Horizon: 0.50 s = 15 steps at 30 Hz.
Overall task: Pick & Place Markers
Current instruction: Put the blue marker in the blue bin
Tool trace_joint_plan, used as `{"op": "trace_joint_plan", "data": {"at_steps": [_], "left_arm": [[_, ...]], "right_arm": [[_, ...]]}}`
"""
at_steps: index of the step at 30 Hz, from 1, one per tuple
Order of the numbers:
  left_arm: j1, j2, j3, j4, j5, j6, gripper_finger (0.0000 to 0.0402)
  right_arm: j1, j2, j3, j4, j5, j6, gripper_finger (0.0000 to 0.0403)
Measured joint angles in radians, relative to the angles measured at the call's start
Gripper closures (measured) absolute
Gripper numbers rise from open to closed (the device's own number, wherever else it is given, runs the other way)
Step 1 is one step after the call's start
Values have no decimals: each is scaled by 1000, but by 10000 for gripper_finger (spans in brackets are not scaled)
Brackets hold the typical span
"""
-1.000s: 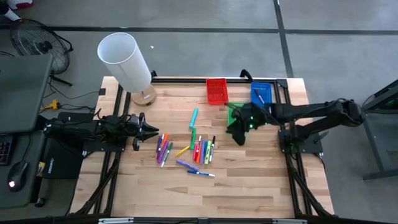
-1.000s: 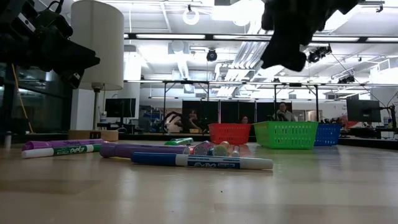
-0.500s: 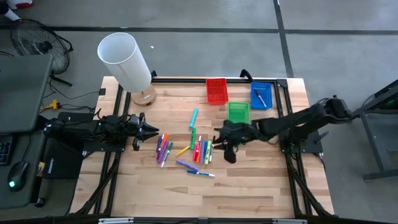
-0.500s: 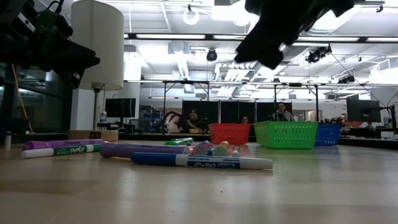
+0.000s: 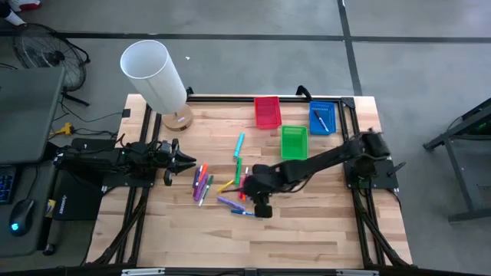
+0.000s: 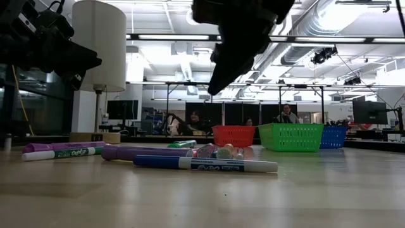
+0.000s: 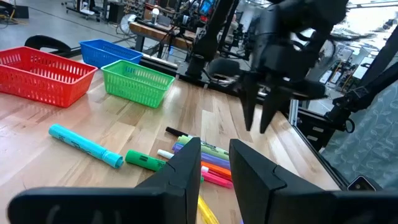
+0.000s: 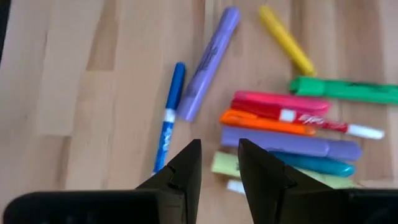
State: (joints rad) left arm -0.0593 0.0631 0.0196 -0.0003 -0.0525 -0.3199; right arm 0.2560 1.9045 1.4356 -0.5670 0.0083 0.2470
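Loose markers (image 5: 247, 184) in mixed colours lie flat on the wooden table, with a second small bunch (image 5: 201, 181) toward the left. My right gripper (image 5: 261, 205) hovers open above the near side of the heap, slanting down, with nothing between its fingers. Its wrist view shows a blue marker (image 8: 166, 127), a purple one (image 8: 208, 62) and a row of pink, orange, purple and teal ones (image 8: 283, 124) below it. My left gripper (image 5: 189, 161) waits open and level at the table's left side.
A red tray (image 5: 267, 112), a green tray (image 5: 294, 140) and a blue tray (image 5: 322, 116) stand at the far right of the table. A white lamp (image 5: 153, 75) stands at the far left corner. Bare wood lies near the front edge.
My right gripper has swung from over the green tray toward the table's left and near edge, sinking a little and rolling, and now hangs over the marker heap. The markers have stayed where they lay.
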Motion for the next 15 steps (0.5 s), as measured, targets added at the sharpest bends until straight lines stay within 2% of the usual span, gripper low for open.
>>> {"op": "trace_joint_plan", "data": {"at_steps": [3, 6, 15], "left_arm": [[0, 0, 0, 0, 0, 0, 318], [0, 0, 0, 0, 0, 0, 318], [0, 0, 0, 0, 0, 0, 318]], "right_arm": [[25, 54, 107, -104, -4, 45, 309], [53, 88, 168, -135, -6, 80, 309], [108, 110, 187, -198, 29, 180, 309]]}}
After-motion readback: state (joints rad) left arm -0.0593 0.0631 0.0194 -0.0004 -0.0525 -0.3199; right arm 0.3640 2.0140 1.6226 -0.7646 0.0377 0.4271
